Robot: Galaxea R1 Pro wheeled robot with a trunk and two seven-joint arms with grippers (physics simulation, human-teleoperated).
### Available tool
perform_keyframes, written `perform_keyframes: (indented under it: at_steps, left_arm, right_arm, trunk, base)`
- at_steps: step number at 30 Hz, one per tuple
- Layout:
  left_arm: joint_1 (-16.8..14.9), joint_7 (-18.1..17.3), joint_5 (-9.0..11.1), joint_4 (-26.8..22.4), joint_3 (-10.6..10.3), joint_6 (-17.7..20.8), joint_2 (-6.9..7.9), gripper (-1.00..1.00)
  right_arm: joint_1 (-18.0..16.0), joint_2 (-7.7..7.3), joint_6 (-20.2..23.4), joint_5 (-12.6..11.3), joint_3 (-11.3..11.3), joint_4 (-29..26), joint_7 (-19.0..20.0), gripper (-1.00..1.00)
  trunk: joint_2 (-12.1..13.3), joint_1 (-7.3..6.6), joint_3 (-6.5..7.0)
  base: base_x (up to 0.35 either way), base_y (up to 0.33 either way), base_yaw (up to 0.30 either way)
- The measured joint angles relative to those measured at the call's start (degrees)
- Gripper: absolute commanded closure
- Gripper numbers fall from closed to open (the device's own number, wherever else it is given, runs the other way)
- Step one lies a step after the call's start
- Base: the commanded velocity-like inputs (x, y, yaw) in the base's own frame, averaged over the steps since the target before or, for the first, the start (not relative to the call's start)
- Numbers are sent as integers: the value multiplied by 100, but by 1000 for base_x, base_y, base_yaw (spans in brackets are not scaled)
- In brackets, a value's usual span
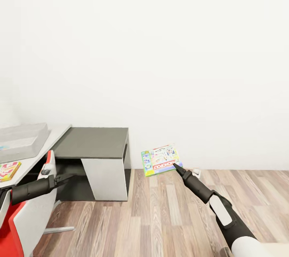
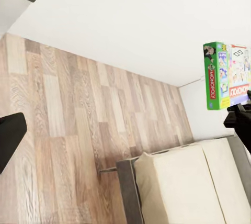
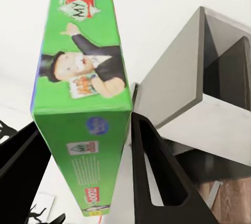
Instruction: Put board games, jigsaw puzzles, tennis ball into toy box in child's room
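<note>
White wall and plank floor fill the head view; the right gripper [image 1: 177,166] holds the Monopoly box [image 1: 160,159] at centre, while the toy box [image 1: 22,139] sits at left on the table [image 1: 56,133]. In the left wrist view, the left gripper's jaws cannot be judged. In the right wrist view, the fingers [image 3: 157,174] clamp the green box edge; carry it level.
</note>
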Motion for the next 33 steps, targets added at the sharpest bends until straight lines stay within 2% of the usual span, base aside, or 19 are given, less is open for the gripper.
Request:
perform_keyframes:
  at_steps: [14, 24, 33]
  left_arm:
    - [-2, 0, 3, 1, 0, 0, 1, -100]
    - [0, 0, 3, -2, 1, 0, -1, -100]
    - [-1, 0, 3, -1, 1, 0, -1, -100]
  right_arm:
    - [2, -1, 0, -5, -12, 3, 4, 100]
    - [0, 0, 0, -6, -4, 5, 0, 100]
    - [1, -4, 6, -18, -15, 1, 4, 100]
  trunk:
    - [0, 0, 4]
    - [0, 1, 51]
    - [1, 2, 87]
  base:
    - [244, 0, 29]
    - [168, 0, 208]
    - [23, 0, 155]
